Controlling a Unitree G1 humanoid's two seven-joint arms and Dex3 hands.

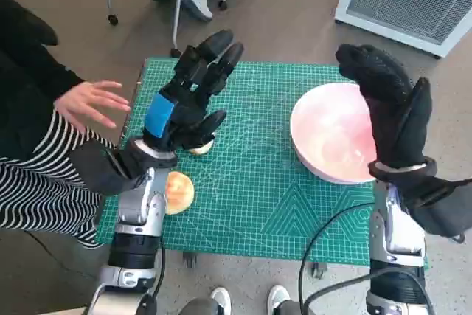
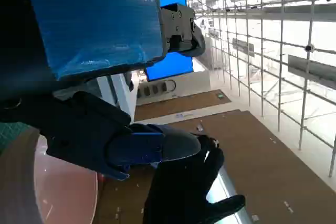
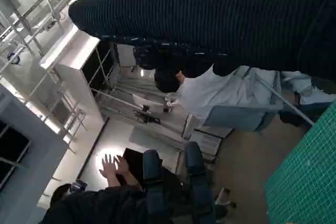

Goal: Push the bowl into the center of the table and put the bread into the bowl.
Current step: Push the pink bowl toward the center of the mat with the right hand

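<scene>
Bowl position: the shallow pink round bowl (image 1: 333,142) sits on the green gridded cutting mat (image 1: 258,197), toward the mat's right side. The right hand in the black knitted glove (image 1: 391,108) is raised at the bowl's right rim, fingers extended, holding nothing. The round golden bread roll (image 1: 178,191) lies near the mat's left edge, partly under the left forearm. The left hand with blue tape (image 1: 188,101) hovers above the mat, fingers apart and empty; a pale piece (image 1: 200,148) shows beneath it. A person's bare hand (image 1: 90,102) reaches in at the left.
</scene>
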